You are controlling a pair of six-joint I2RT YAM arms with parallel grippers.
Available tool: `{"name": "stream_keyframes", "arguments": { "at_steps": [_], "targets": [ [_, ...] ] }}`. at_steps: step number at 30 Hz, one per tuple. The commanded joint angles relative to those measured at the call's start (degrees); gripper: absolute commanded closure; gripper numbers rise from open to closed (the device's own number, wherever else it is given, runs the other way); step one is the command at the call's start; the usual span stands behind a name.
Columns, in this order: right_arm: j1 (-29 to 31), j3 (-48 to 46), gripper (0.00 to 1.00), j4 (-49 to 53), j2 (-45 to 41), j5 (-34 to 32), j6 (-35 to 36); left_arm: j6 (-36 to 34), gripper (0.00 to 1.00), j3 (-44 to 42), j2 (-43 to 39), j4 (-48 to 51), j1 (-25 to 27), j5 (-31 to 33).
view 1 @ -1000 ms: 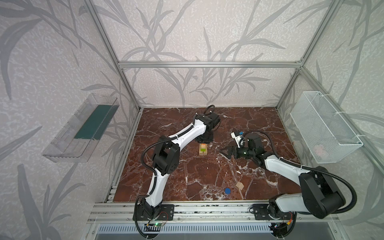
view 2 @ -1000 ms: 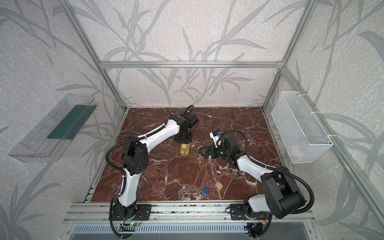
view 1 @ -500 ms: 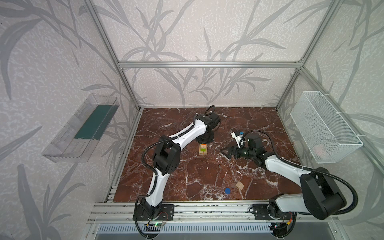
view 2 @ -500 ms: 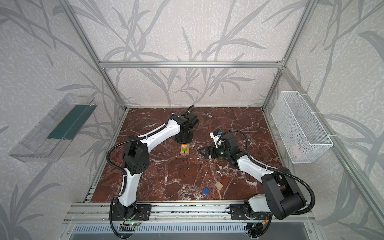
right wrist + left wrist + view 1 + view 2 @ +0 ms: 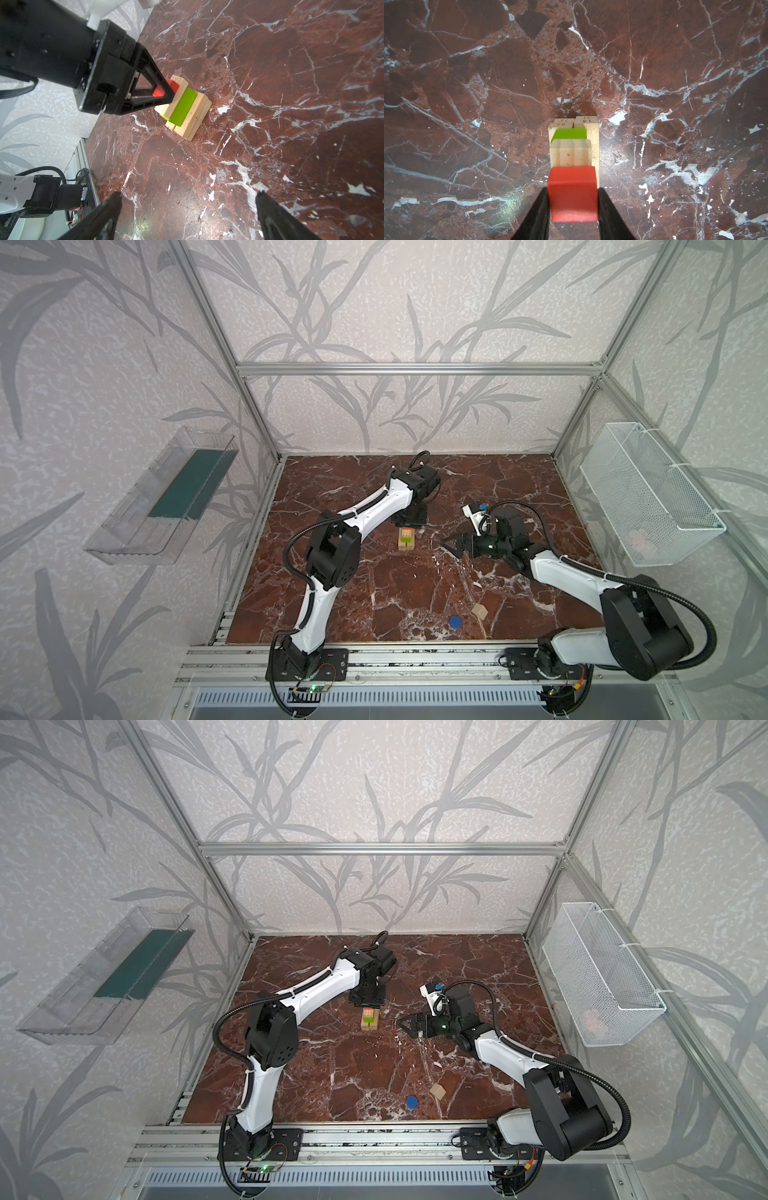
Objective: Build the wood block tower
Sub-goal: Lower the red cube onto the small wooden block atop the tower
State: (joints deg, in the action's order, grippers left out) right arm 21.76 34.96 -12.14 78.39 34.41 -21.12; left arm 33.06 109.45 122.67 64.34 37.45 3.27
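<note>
The left hand (image 5: pixel 573 190) reaches down over the mid-table wood block tower (image 5: pixel 406 540), jaws narrow beside its top red cube (image 5: pixel 573 200) (whether gripping cannot be told), while the right hand (image 5: pixel 452 543) hovers wide, empty, across bare table (image 5: pixel 415 593).

Leaf-patterned walls (image 5: pixel 415 302), red marble floor (image 5: pixel 415 593), wire basket (image 5: pixel 623 489)

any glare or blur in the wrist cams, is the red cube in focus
Left wrist view: the red cube is soft, close to the lens; a pale glare patch lies on the marble table beside the left fingers. Right wrist view: a similar sheen between the blurred right fingers; the block stack is sharp.
</note>
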Motion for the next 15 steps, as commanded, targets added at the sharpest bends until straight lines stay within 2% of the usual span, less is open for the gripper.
{"name": "stream_keyframes", "arguments": {
  "at_steps": [1,9,15],
  "targets": [
    [0.2,0.9,0.01,0.3,-1.6,-0.4,0.8,0.2,0.61,1.1,0.2,2.5,-0.3,0.4],
    [0.2,1.1,0.01,0.5,-1.8,-0.6,1.0,0.4,0.60,1.1,0.4,2.5,-0.3,0.5],
    [0.1,1.2,0.01,0.8,-1.7,-0.7,1.1,0.4,0.64,0.9,0.4,2.3,-0.4,0.5]
  ]
}}
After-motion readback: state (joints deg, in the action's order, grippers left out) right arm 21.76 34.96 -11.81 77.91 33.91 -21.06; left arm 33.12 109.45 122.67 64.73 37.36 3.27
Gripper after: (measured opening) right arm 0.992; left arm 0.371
